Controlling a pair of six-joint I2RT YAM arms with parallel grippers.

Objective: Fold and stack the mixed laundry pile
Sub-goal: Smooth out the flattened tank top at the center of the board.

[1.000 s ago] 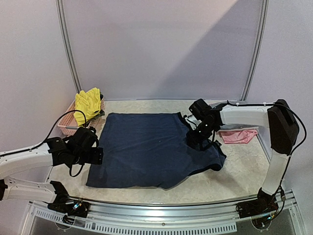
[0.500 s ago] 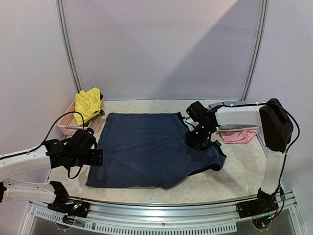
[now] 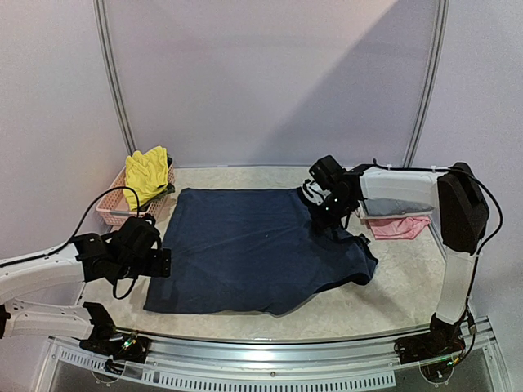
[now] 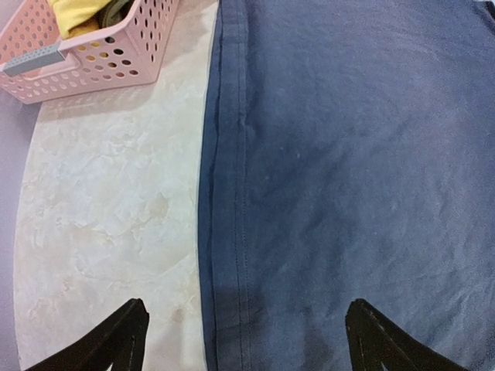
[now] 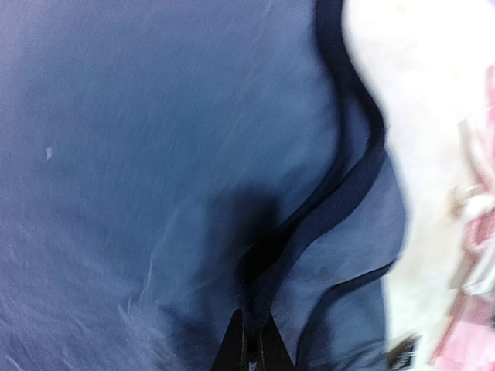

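A navy blue top [image 3: 253, 249] lies spread flat in the middle of the table. My left gripper [image 3: 163, 263] hovers low over its left hem, open wide. In the left wrist view the jaws [image 4: 246, 308] straddle the stitched hem of the top [image 4: 348, 154], with nothing between them. My right gripper [image 3: 325, 214] is at the top's far right corner, shut on a pinched fold of the cloth [image 5: 155, 139]; its fingertips [image 5: 251, 321] are pressed together around the dark-edged fold. A yellow garment [image 3: 147, 173] hangs out of the basket. A pink piece [image 3: 396, 227] lies at the right.
The pink lattice basket [image 3: 114, 208] stands at the back left, close to the top's far left corner, and shows in the left wrist view as well [image 4: 100, 62]. A pale folded piece [image 3: 400, 211] lies partly under my right arm. The table's rail runs along the near edge.
My right gripper has closed on the fold of the navy top and shifted slightly toward the back. My left gripper has opened a little wider and stayed almost in place.
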